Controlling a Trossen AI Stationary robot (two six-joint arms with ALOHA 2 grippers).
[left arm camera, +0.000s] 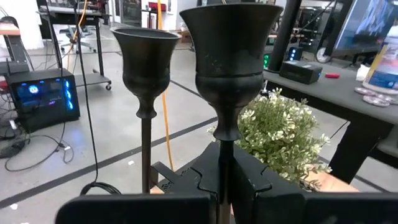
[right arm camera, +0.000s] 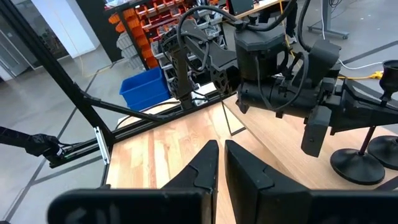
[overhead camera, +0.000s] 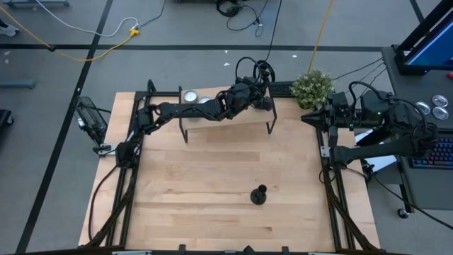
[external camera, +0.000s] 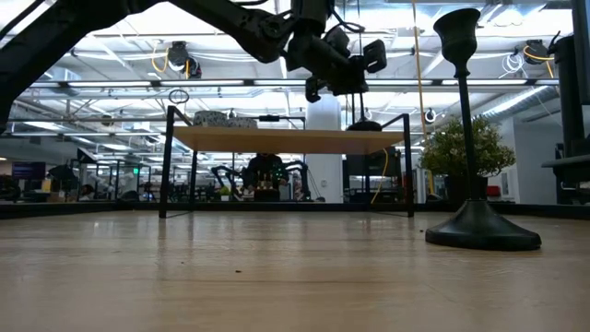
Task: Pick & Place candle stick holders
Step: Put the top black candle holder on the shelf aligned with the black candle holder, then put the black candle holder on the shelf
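Observation:
My left gripper (left arm camera: 225,163) reaches over the raised wooden shelf (overhead camera: 226,117) at the table's far edge and is shut on a black candlestick holder (left arm camera: 227,62). A second black holder (left arm camera: 144,68) stands upright just beside it on the shelf. A third holder (overhead camera: 259,195) stands on its round base on the table, near the front middle, and shows large in the low view (external camera: 472,138). My right gripper (right arm camera: 221,149) is shut and empty, parked at the table's right edge (overhead camera: 311,117). My left gripper pinches the holder's thin stem (left arm camera: 226,134), below the cup, between its two fingers. The fingers come in level from the table's left and lie across the stem. The holder stands upright; whether its base (external camera: 364,124) rests on the shelf or hangs just above it, I cannot tell.
Silvery tealight cups (overhead camera: 192,96) sit on the shelf's left part. A small green potted plant (overhead camera: 311,86) stands at the far right corner. The shelf stands on thin black legs (external camera: 168,161), and bare wooden table (overhead camera: 212,184) lies in front of it.

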